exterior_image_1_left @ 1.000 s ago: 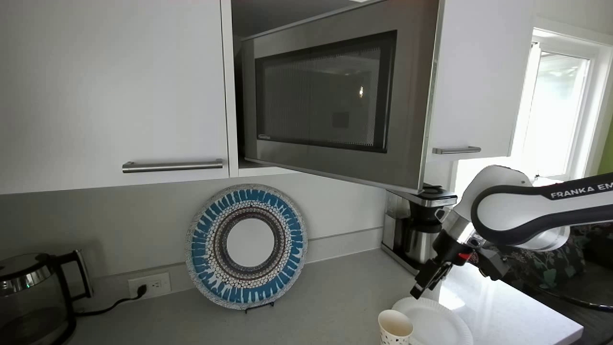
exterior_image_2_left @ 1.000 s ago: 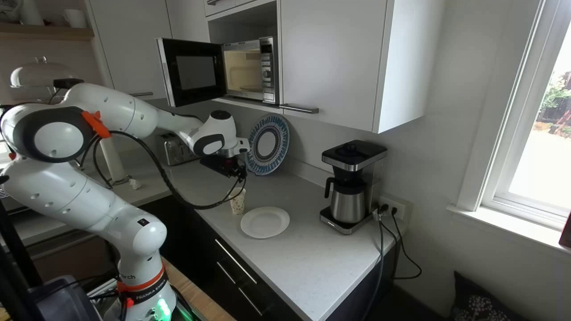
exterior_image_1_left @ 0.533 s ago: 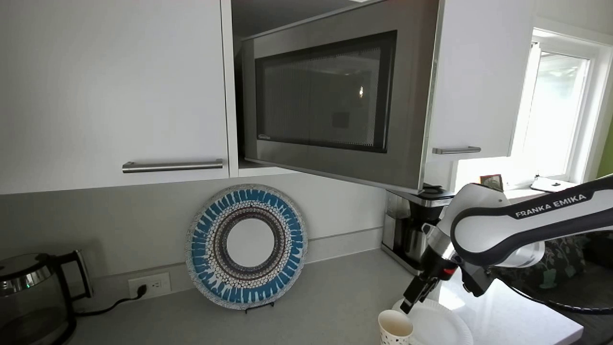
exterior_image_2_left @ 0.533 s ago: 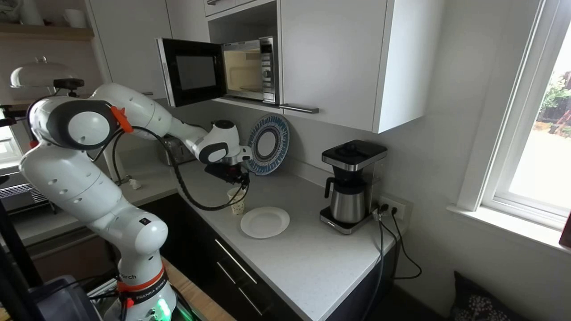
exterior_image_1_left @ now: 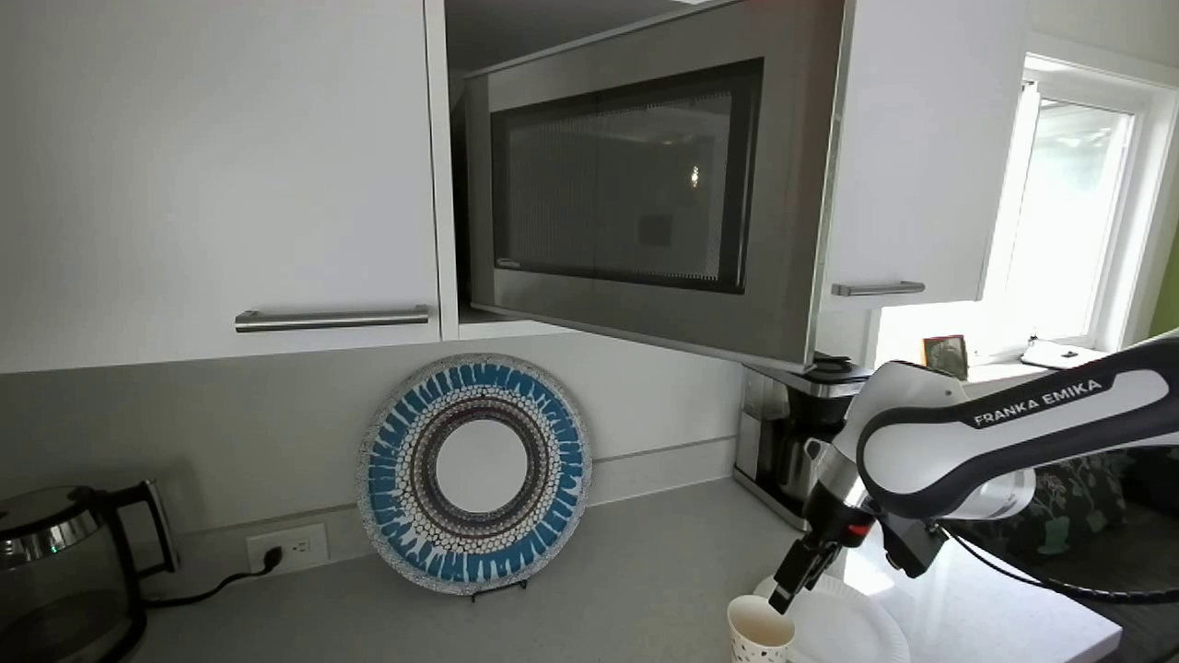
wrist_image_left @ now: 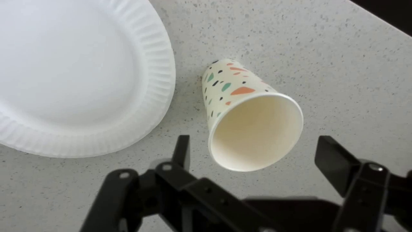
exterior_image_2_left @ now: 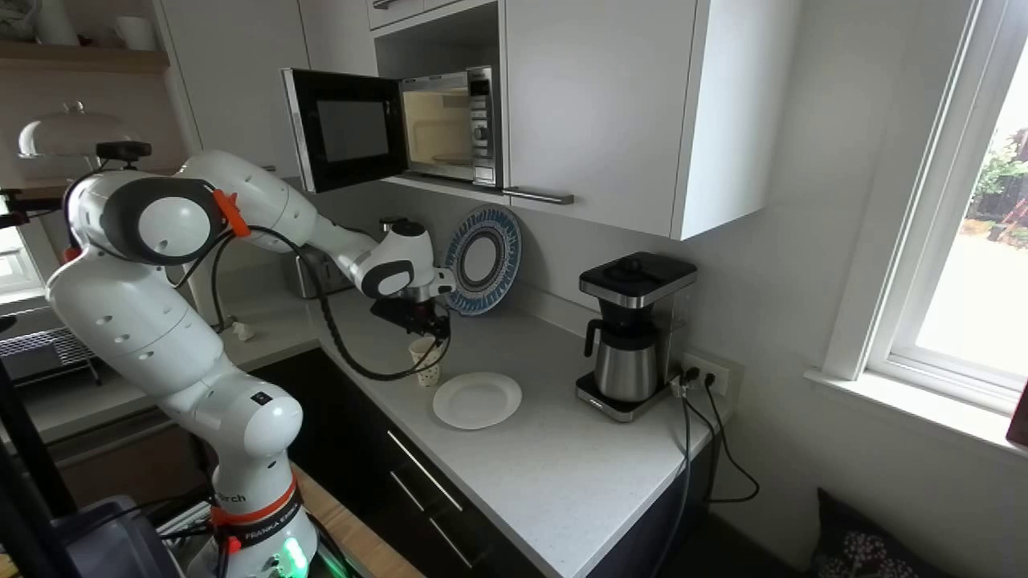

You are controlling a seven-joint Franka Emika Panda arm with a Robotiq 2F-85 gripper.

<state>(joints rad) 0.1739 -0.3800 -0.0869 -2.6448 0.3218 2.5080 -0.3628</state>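
A cream paper cup [wrist_image_left: 225, 80] with orange, green and black flecks stands upright on the speckled counter, its plain inside visible from above. My gripper [wrist_image_left: 254, 138] is open and holds nothing. In the wrist view its black fingers [wrist_image_left: 334, 161] stand on either side of the cup's rim, with a gap on both sides. Both exterior views show the gripper [exterior_image_1_left: 788, 594] tilted just above the cup [exterior_image_1_left: 760, 631], not visibly touching it. Beside the cup lies a white paper plate [wrist_image_left: 157, 64] with a fluted rim, bare where visible.
A microwave [exterior_image_2_left: 480, 120] with its door [exterior_image_2_left: 353, 128] swung open sits above the counter. A coffee maker [exterior_image_2_left: 630, 353] stands near the wall. A blue patterned round plate [exterior_image_1_left: 382, 479] leans on a stand, and a glass kettle [exterior_image_1_left: 55, 552] is at the counter's end.
My gripper has come down and nearer to the cup, more in the earlier half second than in the latest. The cup, paper plate and microwave door have not moved.
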